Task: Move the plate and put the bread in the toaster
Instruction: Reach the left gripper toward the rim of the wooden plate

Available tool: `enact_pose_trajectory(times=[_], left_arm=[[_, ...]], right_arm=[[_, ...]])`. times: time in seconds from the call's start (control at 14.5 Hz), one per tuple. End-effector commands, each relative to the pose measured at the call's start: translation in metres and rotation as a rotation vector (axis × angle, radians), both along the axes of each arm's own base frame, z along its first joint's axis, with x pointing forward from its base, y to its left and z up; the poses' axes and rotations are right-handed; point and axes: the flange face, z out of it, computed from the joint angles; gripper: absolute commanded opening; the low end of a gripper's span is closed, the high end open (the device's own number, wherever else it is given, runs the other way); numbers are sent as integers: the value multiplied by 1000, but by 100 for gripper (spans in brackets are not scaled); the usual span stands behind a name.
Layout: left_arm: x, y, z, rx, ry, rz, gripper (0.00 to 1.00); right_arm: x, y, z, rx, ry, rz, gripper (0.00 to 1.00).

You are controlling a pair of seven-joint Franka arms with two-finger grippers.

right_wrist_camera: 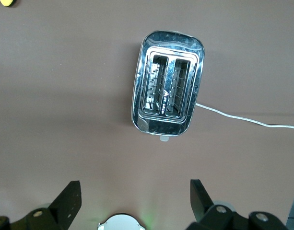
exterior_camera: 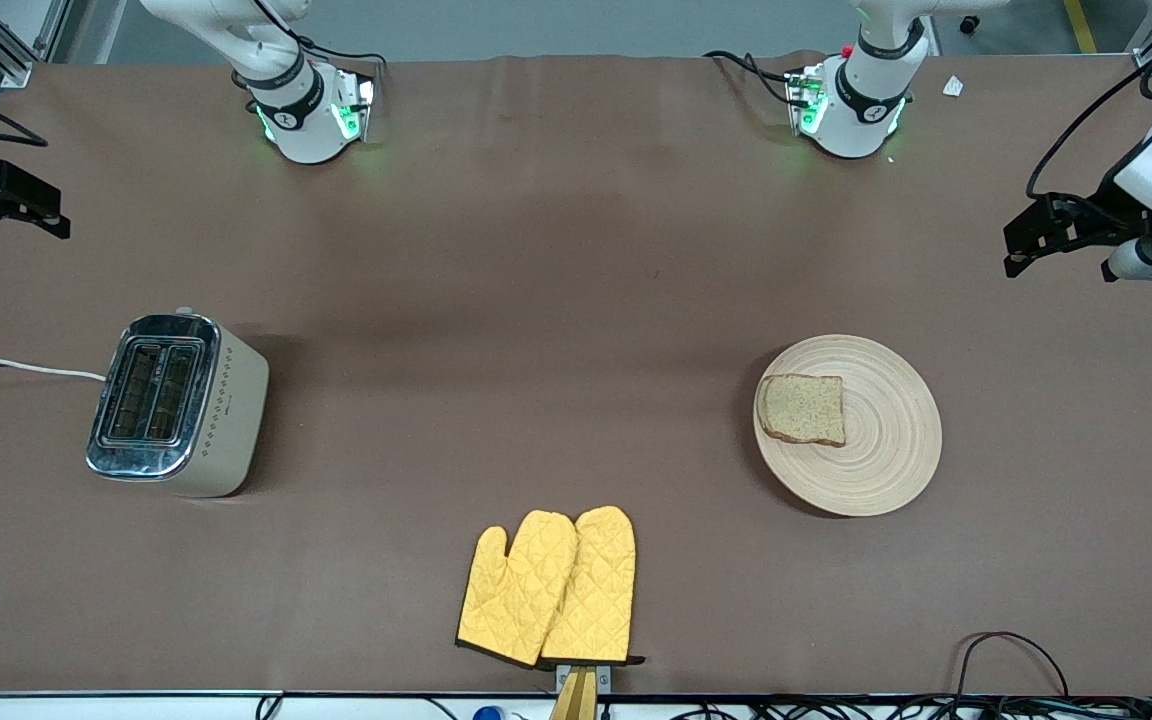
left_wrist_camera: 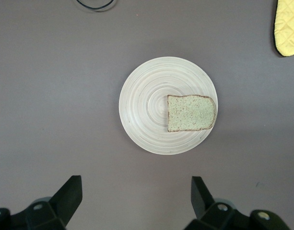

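The pale wooden plate (exterior_camera: pixel 886 455) lies on the brown table toward the left arm's end, with the brown bread slice (exterior_camera: pixel 804 408) flat on it, off-centre. The left wrist view shows the plate (left_wrist_camera: pixel 147 110) and the bread (left_wrist_camera: pixel 191 113) from above. The chrome-topped toaster (exterior_camera: pixel 176 400) stands toward the right arm's end with both slots empty; it also shows in the right wrist view (right_wrist_camera: pixel 168 81). My left gripper (exterior_camera: pixel 1021 248) hangs high over the table's left-arm end, open and empty (left_wrist_camera: pixel 136 191). My right gripper (exterior_camera: pixel 56 222) hangs high over the right-arm end, open and empty (right_wrist_camera: pixel 136 191).
A pair of yellow oven mitts (exterior_camera: pixel 551 585) lies near the table's front edge, midway between toaster and plate; one tip shows in the left wrist view (left_wrist_camera: pixel 287 26). The toaster's white cord (exterior_camera: pixel 16 368) runs off the right-arm end. Dark cables (exterior_camera: pixel 1011 650) loop at the front edge.
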Motion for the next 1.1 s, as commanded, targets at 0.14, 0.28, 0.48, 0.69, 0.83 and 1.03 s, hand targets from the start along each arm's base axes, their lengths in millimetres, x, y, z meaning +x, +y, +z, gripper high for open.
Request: enact_pose_trajectory(times=[0.14, 0.28, 0.48, 0.69, 0.83, 1.03], left_arm=[[1, -4, 5, -1, 4, 12, 100], [1, -1, 4, -5, 5, 46, 100], [1, -4, -7, 11, 39, 24, 100], [9, 6, -19, -6, 69, 42, 100], [22, 26, -43, -73, 117, 89, 100], [48, 71, -99, -210, 211, 152, 100]], right_arm=[[-3, -2, 3, -5, 0, -14, 100], [-3, -2, 4, -5, 0, -12, 100], [-3, -1, 3, 5, 1, -12, 100], [-4, -12, 2, 51, 3, -37, 100], [-4, -17, 0, 68, 3, -47, 100], [-2, -13, 2, 72, -9, -43, 100]])
